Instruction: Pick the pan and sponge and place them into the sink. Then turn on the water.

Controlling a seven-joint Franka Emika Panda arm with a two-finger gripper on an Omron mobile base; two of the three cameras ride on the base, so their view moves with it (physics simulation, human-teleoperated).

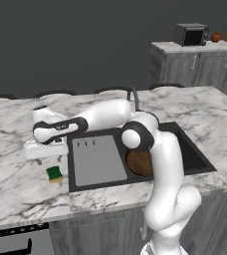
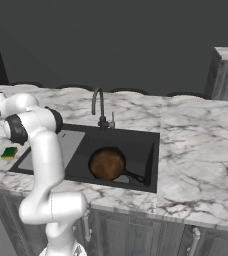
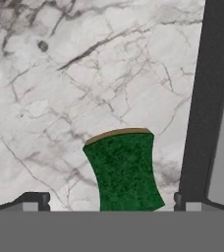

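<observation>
Marble tabletop, white veined with grey, runs across the kitchen island, with the sink recessed into it; behind it stands a dark wall, and a further counter at the back carries a microwave; the pan lies flat on the floor of the deep basin, brown interior up, its handle pointing toward the basin's near right corner; the grey smooth drainboard panel fills the sink's left part; the dark gooseneck faucet rises at the sink's back rim; the sponge rests green side up on the tabletop just left of the sink's rim, apart from it; the arm reaches left over the drainboard, and the end effector hangs above the sponge, released, its fingertips spread wide on either side of the sponge in the hand view, with nothing held between them.
</observation>
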